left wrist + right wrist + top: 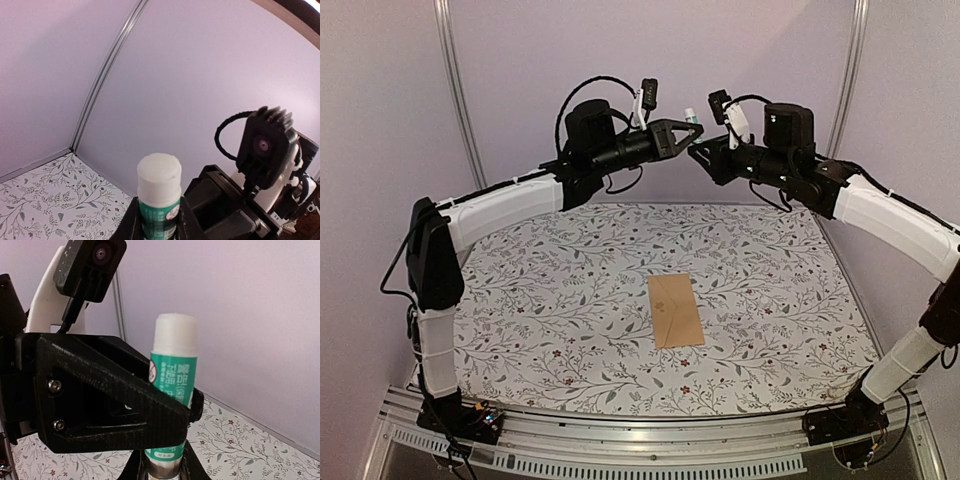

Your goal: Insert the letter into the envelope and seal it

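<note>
From above, the envelope [675,310] lies flat in the middle of the bench [520,300], its contents hidden. The left wrist view shows the left jaws clamped on a capped glue stick [159,192] raised off the bench. In the right wrist view, the right jaws grip the same stick's base.

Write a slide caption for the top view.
Left gripper and right gripper hold a white-capped green glue stick aloft; tan paper envelope lies flat.
</note>
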